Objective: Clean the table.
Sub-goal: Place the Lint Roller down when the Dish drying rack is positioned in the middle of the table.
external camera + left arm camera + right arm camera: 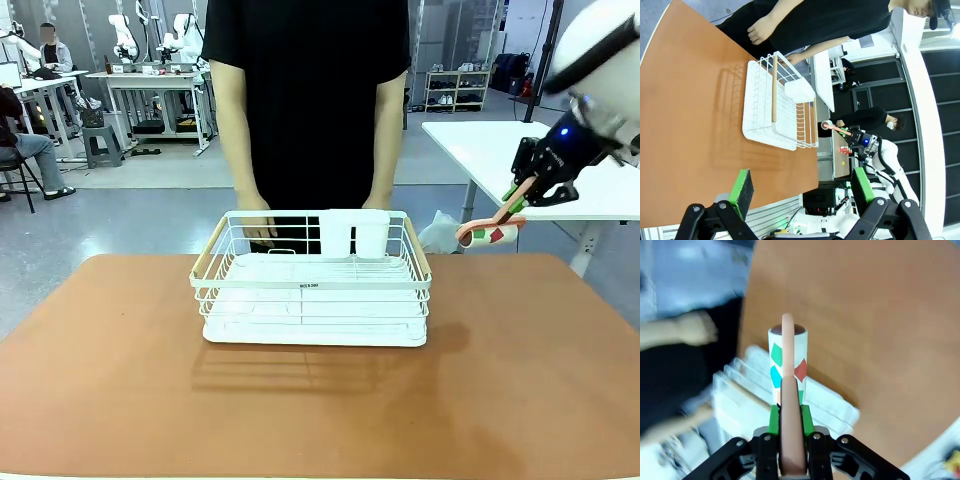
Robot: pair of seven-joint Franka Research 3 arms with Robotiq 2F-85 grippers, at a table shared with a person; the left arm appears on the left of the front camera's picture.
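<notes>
- One table (120, 400), terracotta top with rounded corners, fills the foreground of the front view; its bare surface runs up to the near picture edge.
- One white wire dish rack (312, 290) stands on the table at mid-width, toward the far side. Two wooden side rails counted; one white cutlery holder (354, 234) hangs at its far wall.
- One small dark label sits on the rack's near rail; its print is too small to read.
- One right gripper (516, 198), raised above the table's far right corner, jaws clamped on the pink handle of one lint roller (490, 233). Roller sleeve is white with green, blue and red diamond marks; no lettering legible.
- One left gripper (802, 192), in its wrist view well apart from the rack, jaws spread wide, nothing between the green pads.
- One person stands at the far side, two hands (254, 218) resting at the rack's far rim.
</notes>
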